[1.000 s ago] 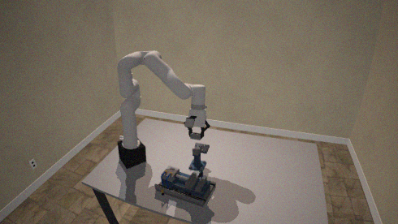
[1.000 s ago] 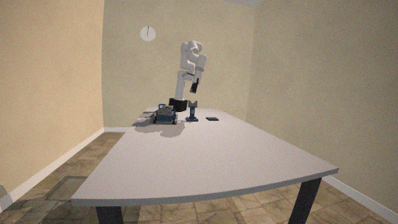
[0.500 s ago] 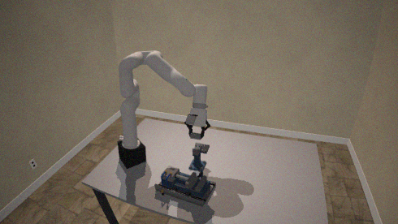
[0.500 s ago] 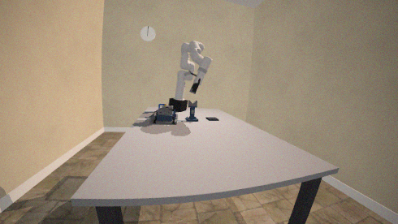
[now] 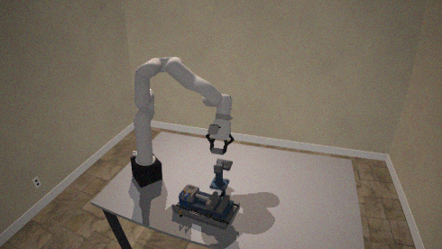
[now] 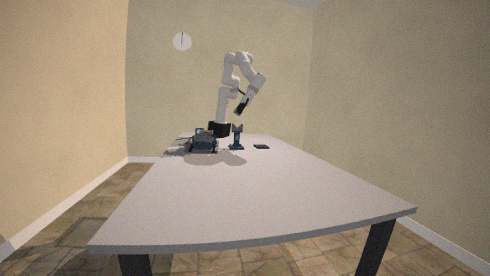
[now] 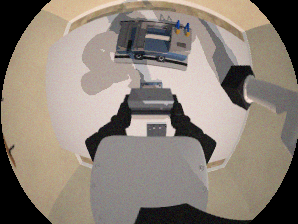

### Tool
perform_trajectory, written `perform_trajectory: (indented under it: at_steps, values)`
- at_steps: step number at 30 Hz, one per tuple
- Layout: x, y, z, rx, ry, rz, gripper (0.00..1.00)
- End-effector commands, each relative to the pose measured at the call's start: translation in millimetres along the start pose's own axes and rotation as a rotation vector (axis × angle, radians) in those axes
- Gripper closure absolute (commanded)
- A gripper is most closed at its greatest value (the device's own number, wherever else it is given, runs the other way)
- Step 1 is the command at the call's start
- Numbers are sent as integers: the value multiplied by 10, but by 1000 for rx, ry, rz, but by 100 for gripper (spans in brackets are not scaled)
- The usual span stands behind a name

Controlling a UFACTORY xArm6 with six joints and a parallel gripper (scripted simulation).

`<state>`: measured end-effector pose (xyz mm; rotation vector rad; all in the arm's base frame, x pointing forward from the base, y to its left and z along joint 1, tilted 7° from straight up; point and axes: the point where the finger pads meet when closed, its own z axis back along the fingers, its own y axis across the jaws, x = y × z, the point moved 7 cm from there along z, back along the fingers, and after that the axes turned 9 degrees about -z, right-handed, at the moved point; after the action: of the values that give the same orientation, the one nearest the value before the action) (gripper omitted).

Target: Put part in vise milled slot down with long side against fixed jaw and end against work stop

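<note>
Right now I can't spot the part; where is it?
In the gripper, held in the air above the V-block, behind the vise in the top view.

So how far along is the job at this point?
Done: the part is off the infeed plate, which lies bare. In hand: the end effector is shut on the part, held in the air above the V-block. Left: getting it slot-down onto the bars in the vise, against the fixed jaw and work stop.
</note>
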<state>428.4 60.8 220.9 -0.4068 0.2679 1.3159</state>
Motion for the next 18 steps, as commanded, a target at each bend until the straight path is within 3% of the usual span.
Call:
perform_trajectory:
  at_steps: [1, 10, 18]
  values:
    - [42, -2, 12, -10, 51, -2, 100]
    - [117, 10, 5, -25, 144, -2, 100]
    - [152, 15, -1, -32, 186, -2, 100]
